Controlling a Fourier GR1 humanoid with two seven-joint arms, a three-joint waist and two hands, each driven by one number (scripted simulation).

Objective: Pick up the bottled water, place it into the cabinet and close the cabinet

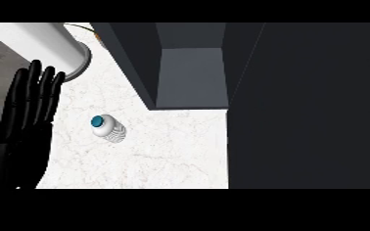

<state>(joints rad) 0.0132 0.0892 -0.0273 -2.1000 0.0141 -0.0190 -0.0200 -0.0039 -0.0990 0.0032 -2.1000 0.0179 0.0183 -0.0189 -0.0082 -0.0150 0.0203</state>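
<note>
While the left hand point(29, 107) rests at the view's left edge with its fingers straight and holding nothing, the bottled water point(108, 128) stands upright on the white counter point(166, 151), to the right of the hand and nearer the front than those fingertips, apart from them. The right hand is out of sight. The cabinet stands open, its dark door point(296, 107) swung out. A good pick probably means curling round the bottle's ribbed body, below the blue cap, keeping it upright.

One bottled water point(108, 128) stands on the one marble surface point(166, 151) — with one open cabinet point(189, 73), one white cylinder point(51, 46), and one hand point(29, 110) — nothing doubled.
</note>
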